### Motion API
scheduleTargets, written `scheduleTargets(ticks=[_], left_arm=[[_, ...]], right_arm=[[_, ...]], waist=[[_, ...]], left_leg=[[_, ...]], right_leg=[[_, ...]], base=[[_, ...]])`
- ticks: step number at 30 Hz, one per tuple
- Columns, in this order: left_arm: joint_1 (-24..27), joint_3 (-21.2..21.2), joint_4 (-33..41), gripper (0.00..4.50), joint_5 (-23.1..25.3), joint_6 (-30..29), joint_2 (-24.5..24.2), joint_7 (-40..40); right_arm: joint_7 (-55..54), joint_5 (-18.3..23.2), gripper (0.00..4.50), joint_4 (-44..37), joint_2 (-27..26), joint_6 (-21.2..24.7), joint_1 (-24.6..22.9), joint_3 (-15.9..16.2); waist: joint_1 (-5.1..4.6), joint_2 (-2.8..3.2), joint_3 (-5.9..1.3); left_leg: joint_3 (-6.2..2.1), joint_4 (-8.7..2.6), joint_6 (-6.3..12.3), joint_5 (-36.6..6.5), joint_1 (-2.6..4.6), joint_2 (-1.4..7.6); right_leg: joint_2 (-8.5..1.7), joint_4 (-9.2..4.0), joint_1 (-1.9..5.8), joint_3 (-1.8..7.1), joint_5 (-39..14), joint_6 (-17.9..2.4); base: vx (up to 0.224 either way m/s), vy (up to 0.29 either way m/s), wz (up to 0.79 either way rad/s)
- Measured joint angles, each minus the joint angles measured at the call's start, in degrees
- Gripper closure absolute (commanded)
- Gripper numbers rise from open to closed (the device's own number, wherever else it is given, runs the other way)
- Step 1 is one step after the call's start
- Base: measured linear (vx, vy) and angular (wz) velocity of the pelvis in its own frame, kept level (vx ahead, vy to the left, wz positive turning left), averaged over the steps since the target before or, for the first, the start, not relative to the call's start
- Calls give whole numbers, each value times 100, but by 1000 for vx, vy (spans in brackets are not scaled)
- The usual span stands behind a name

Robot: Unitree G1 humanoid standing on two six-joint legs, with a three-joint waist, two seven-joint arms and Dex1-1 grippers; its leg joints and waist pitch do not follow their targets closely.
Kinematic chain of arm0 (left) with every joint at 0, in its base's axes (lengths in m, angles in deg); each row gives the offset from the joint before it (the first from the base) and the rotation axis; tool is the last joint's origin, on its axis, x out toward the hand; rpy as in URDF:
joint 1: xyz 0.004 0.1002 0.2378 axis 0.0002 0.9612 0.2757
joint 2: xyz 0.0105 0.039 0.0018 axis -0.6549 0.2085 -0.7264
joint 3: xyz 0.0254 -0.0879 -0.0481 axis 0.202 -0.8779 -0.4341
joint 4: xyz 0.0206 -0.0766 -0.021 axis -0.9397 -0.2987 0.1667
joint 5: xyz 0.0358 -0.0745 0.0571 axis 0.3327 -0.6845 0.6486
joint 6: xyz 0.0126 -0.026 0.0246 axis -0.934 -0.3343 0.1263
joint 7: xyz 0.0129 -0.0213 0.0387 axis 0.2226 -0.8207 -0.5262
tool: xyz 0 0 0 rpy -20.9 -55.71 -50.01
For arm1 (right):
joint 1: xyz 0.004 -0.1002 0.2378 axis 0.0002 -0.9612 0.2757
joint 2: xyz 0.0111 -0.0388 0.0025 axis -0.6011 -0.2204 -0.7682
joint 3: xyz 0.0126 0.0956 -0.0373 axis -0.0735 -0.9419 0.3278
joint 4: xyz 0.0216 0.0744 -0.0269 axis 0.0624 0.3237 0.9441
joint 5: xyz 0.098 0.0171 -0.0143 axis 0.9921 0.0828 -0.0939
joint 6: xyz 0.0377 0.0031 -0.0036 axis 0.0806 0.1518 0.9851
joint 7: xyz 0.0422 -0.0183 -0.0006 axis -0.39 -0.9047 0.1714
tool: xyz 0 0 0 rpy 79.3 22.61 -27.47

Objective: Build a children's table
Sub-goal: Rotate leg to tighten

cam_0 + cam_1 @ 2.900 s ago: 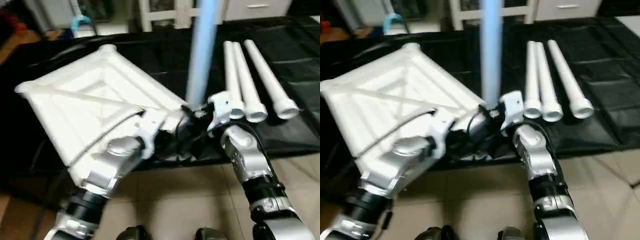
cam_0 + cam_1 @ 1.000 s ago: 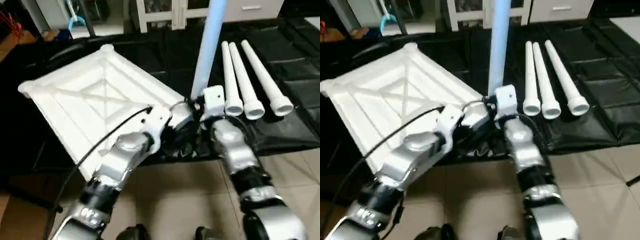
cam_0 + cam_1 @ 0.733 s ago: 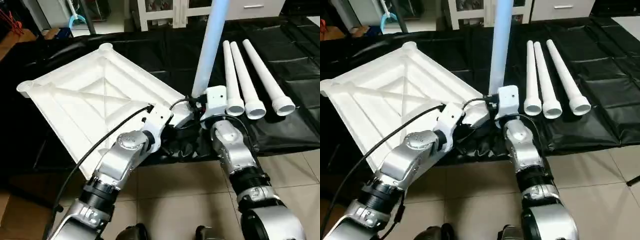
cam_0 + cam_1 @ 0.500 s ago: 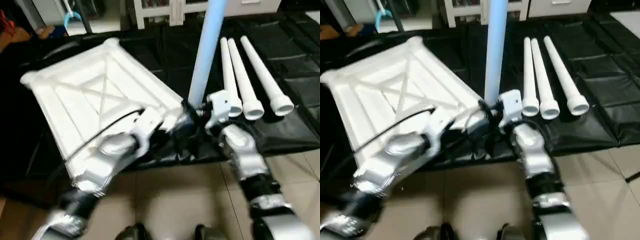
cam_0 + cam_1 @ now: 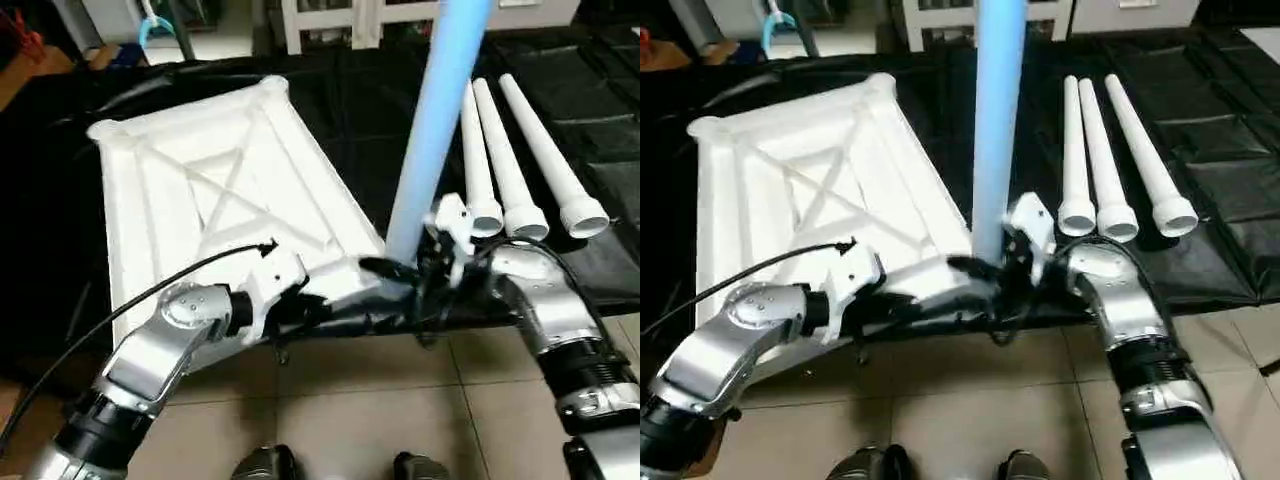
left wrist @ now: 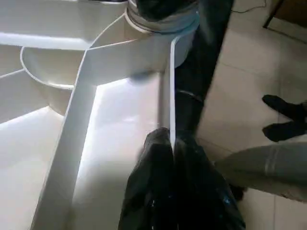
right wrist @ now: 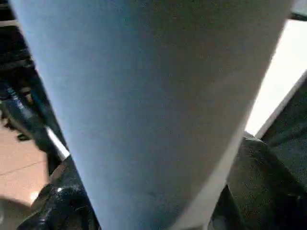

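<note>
Left eye view: tabletop (image 5: 210, 200) has swung clockwise since a second ago, its leg (image 5: 432, 120) upright in the 5 o'clock corner socket. Left hand (image 6: 169, 143) pinches the rim tight. Right hand (image 5: 425, 285) surrounds the leg's base, grip unclear. Three legs (image 5: 520, 150) wait at 2 o'clock.

The tabletop (image 5: 215, 195) lies underside up on the left part of the mat (image 5: 600, 150), reaching its front edge. One leg (image 5: 430, 130) stands upright at the tabletop's near right corner. Three legs (image 5: 522, 150) lie side by side right of it.
</note>
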Motion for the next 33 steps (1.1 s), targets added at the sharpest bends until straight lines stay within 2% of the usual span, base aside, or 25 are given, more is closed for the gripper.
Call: scheduleTargets(ticks=[2, 6, 8, 9, 14, 17, 21, 25, 30, 33], left_arm=[[5, 7, 4, 450, -3, -12, 0, 0], [35, 9, 48, 450, -4, -58, -4, 0], [41, 14, 67, 450, -6, -92, -5, 0], [42, 19, 78, 450, -10, -112, -5, 0], [41, 22, 76, 450, -10, -143, -16, -2], [6, -49, 7, 450, 8, -156, 16, -71], [-256, -92, -477, 450, 285, 1, 575, -771], [-609, -64, -1003, 450, 487, -30, 1158, -1504], [-947, -150, -1572, 450, 581, -36, 1759, -2201], [-1028, -175, -1702, 450, 646, -23, 1899, -2308]], right_arm=[[91, 46, 149, 58, -4, 0, 2, 0], [214, 126, 186, 126, -8, 26, 2, 3], [261, 156, 192, 140, -22, 45, 0, 6], [267, 154, 212, 145, -23, 41, 0, 6], [171, 137, 231, 199, -99, -88, -2, -2], [-211, 81, 235, 304, -253, -176, 4, -10], [-1692, -242, 238, 483, -505, 84, 259, -66], [-3137, -498, 243, 630, -850, 300, 424, -269], [-5029, -818, 244, 864, -1522, 169, 545, -570], [-5650, -942, 245, 968, -1756, -7, 587, -617]], waist=[[-1, -1, 0], [-9, -9, -4], [-16, -12, -5], [-19, -14, -6], [-37, -23, -12], [-83, -24, -12], [-143, -34, -5], [-146, -29, -4], [-115, -15, -5], [-103, 0, -6]], left_leg=[[25, 0, -3, 3, 2, 0], [81, 5, 4, 7, 9, -2], [86, 15, 10, 10, 8, -2], [87, 20, 13, 12, 8, -3], [89, 21, 15, 13, 10, -2], [89, 21, 15, 13, 17, -1], [92, 17, 13, 12, 51, -6], [91, -16, 13, 12, 79, -40], [92, -96, 13, 12, 81, -59], [99, -137, 13, 12, 79, -67]], right_leg=[[-11, 0, -1, 3, 12, -18], [-58, 0, -3, -4, 22, -24], [-64, 0, -3, -7, 23, -25], [-66, 0, -2, -7, 24, -25], [-67, 2, -3, -9, 30, -27], [-67, 3, -4, -12, 35, -25], [-73, -11, 19, -6, 25, -9], [-93, -21, 19, 8, -5, 41], [-94, -81, 18, 13, -10, 49], [-96, -123, 21, 9, -10, 49]], base=[[0, 0, 0], [0, 0, 0], [0, 0, 0], [0, 0, 0], [0, 0, 0], [0, 0, 0], [0, 0, 0], [0, 0, 0], [0, 0, 0], [0, 0, 0]])
